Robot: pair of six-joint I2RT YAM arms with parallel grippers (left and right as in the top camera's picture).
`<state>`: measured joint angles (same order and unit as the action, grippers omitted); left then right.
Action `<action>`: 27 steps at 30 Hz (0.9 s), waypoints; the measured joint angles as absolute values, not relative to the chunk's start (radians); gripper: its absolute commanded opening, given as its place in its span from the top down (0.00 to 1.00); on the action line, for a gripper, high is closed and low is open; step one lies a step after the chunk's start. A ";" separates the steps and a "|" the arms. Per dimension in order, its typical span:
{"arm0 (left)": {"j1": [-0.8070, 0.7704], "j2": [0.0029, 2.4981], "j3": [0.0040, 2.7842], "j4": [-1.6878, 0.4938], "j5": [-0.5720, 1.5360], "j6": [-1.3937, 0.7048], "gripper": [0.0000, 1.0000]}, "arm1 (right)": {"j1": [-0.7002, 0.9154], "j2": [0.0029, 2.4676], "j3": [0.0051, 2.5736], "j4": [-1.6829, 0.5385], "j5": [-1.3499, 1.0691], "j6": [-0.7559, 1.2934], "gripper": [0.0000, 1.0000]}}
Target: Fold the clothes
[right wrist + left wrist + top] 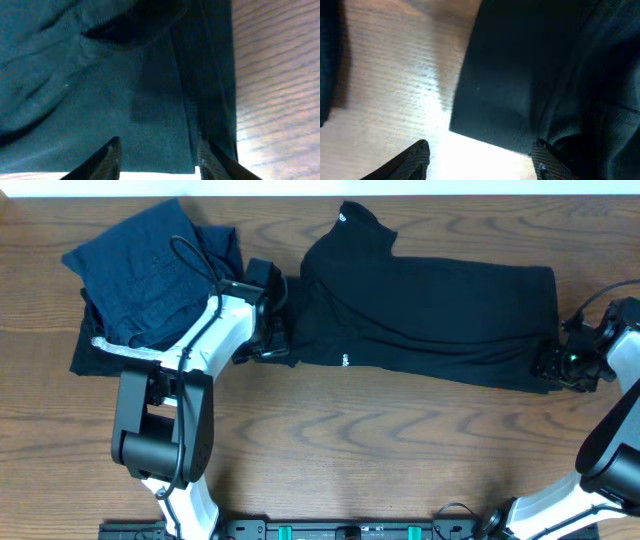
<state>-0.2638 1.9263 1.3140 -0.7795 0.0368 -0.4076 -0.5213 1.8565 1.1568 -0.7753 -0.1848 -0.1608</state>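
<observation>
On the left sits a pile of blue clothes; that is not the job. Beside it, the left pincer is at the left end of the black top. Its fingers are wide apart and hold nothing. The top lies flat in the middle of the table, in one long strip. At its right end the right pincer sits low over the cloth, fingers apart too, not pinching. I think the long fold is made. Next, one end needs pinching and carrying over onto the other.
</observation>
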 measured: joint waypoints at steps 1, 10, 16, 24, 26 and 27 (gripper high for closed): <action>-0.265 1.926 1.308 -0.768 0.037 -0.410 0.33 | -0.521 1.864 1.157 -0.774 -0.185 -0.162 0.51; -0.265 1.926 1.237 -0.638 0.037 -0.423 0.33 | -0.521 1.895 1.157 -0.770 -0.200 -0.164 0.50; -0.265 1.927 1.199 -0.610 0.037 -0.426 0.33 | -0.521 1.895 1.158 -0.773 -0.205 -0.175 0.52; -0.265 1.927 1.199 -0.589 0.037 -0.432 0.43 | -0.522 1.895 1.158 -0.773 -0.202 -0.192 0.99; -0.265 1.927 1.199 -0.585 0.037 -0.433 0.48 | -0.522 1.895 1.158 -0.773 -0.193 -0.191 0.99; -0.265 1.927 1.199 -0.585 0.036 -0.436 0.50 | -0.522 1.895 1.158 -0.773 -0.187 -0.191 0.99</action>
